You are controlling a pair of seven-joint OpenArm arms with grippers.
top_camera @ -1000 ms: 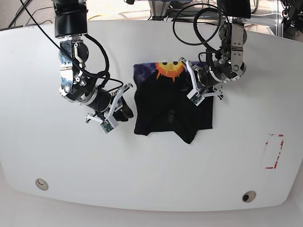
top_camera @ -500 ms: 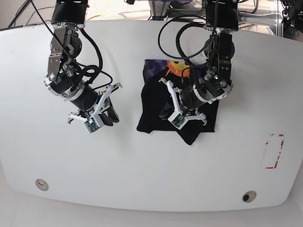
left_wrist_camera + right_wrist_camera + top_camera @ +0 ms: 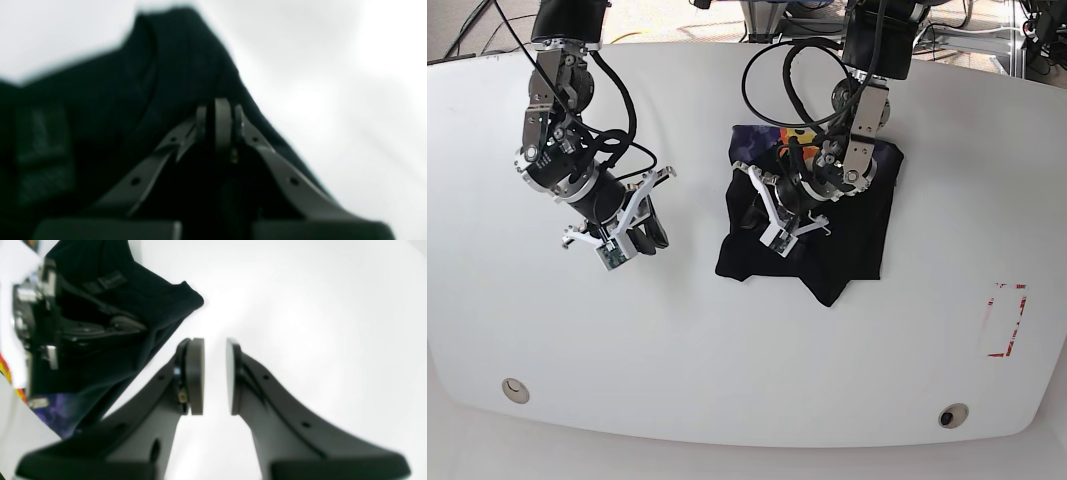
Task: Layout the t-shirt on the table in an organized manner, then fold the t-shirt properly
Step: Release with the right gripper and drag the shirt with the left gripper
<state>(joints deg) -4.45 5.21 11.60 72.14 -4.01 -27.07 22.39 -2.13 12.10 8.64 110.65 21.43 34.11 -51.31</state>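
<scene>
A: Change noted. Over the last second the left hand (image 3: 762, 215) has swept from the shirt's far right edge across to its left half, but the t-shirt (image 3: 847, 250) has hardly shifted; the orange sun print at the collar end is now mostly hidden behind the arm.

B: Held, or only pushed?

A: In the left wrist view the fingers (image 3: 223, 123) are pressed together with black cloth right around them. I judge a pinch on a fold, but the blur hides the actual bite.

B: Meaning for the task?

A: Still the layout stage, in my judgement. The shirt lies bunched mid-desk (image 3: 727, 360), one corner trailing toward the near edge, the red dashed mark (image 3: 1005, 320) well apart from it. Nothing is flat enough to fold.

B: The right hand (image 3: 642, 232)?

A: It has drawn back leftward, clear of the cloth. Its fingers (image 3: 195, 373) stand slightly apart with only bare desk between them.

B: Poses?

A: Left arm reaches down from the far edge, forearm over the shirt, wrist angled toward the left hem. Right arm is bent, its hand well above the desk, pointing toward the near side.
</scene>
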